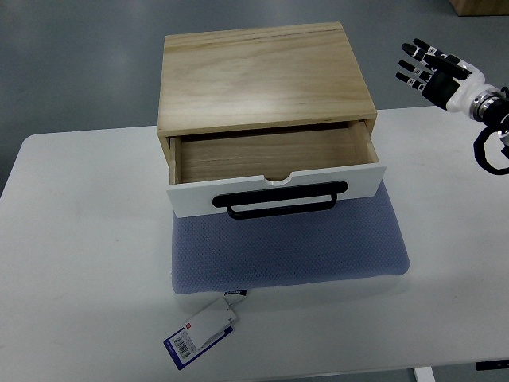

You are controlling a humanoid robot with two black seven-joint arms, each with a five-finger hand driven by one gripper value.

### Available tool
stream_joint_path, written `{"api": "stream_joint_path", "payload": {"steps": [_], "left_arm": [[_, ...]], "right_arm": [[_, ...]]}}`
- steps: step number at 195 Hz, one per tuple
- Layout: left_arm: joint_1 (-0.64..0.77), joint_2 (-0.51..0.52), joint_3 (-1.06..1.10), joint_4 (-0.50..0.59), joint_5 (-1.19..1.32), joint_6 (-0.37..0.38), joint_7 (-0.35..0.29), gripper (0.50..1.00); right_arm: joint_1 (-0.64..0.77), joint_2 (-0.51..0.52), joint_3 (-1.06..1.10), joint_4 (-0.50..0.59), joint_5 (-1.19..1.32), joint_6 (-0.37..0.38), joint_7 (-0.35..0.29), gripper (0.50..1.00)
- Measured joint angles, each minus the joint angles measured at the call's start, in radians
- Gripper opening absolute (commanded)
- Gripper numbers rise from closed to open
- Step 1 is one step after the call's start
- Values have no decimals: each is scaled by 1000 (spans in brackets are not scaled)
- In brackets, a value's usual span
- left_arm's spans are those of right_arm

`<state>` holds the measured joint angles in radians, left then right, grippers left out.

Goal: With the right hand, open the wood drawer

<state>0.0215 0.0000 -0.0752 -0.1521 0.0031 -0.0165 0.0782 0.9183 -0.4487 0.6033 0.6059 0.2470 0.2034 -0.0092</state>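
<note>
1. The drawer (pixel 274 171) stands pulled partway out of the wooden box (pixel 262 76). Its bare wood floor shows, and nothing can be seen inside it.
2. The drawer's front panel (pixel 278 189) is white, with a small half-round notch in the middle of its top edge. A black handle (pixel 280 202) runs across the panel's lower part.
3. The box sits at the middle of the table, toward its far edge. Its light wood top is plain, and it rests on the rear part of a blue-grey cushion (pixel 286 251).
4. The cushion spreads out in front of the drawer. A white and blue tag (pixel 203 332) with a barcode lies on the table just beyond the cushion's near left corner.
5. The white table (pixel 79 239) carries all of this; grey floor shows beyond it.
6. The right hand (pixel 433 72) hangs in the air at the upper right, well apart from the drawer and the box. Its black fingers (pixel 413 64) are stretched out and spread, holding nothing, pointing left toward the box.
</note>
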Motion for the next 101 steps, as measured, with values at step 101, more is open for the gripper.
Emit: {"api": "stream_joint_path", "payload": {"steps": [101], "left_arm": [[0,0,0,0,0,0,0,1000]], "right_arm": [[-62,30,1,6,-7,44,2,938]]}}
